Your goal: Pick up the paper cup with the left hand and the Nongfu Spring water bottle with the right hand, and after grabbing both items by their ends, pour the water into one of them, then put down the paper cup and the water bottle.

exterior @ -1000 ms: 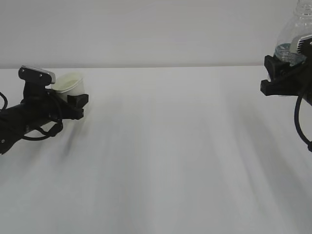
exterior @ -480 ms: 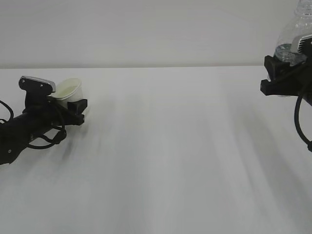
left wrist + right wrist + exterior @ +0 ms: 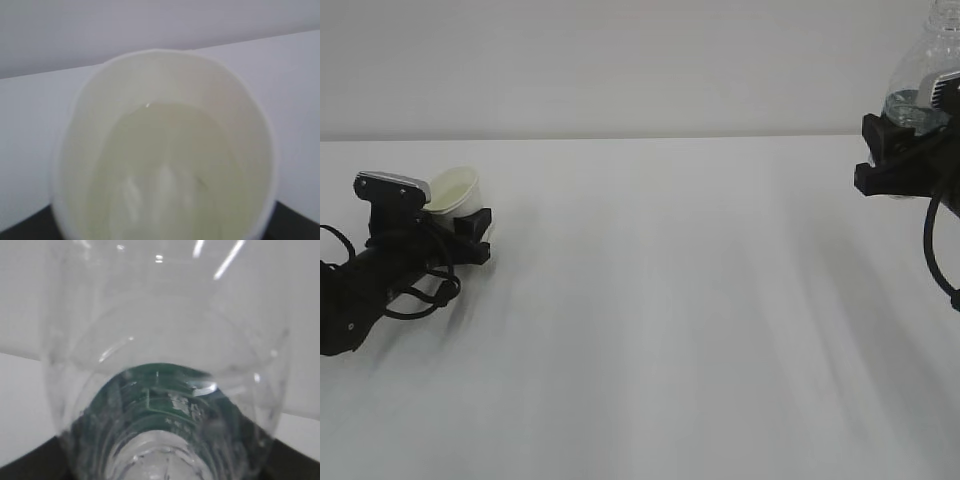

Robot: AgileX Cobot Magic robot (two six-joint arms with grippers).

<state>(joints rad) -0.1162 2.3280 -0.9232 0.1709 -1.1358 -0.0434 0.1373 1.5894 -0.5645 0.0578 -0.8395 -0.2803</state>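
Matt white paper for the cup (image 3: 455, 190), cream and smooth inside with a faint sheen where liquid lies (image 3: 165, 170). Clear glossy plastic for the bottle (image 3: 165, 365), ribbed, catching bright glints, with a dark green printed label band showing through its wall. Matt black plastic on both grippers (image 3: 470, 225) (image 3: 895, 165), dull silver-grey plates on top, rubbery black cables, all over a smooth matt white table (image 3: 680, 320).

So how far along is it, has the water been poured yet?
Pouring looks done: the paper cup holds liquid, seen from the left wrist. In hand: the left claw grips the cup low by the table, while the right claw holds the bottle up at the far right. Left: letting go of the cup and setting the bottle down.
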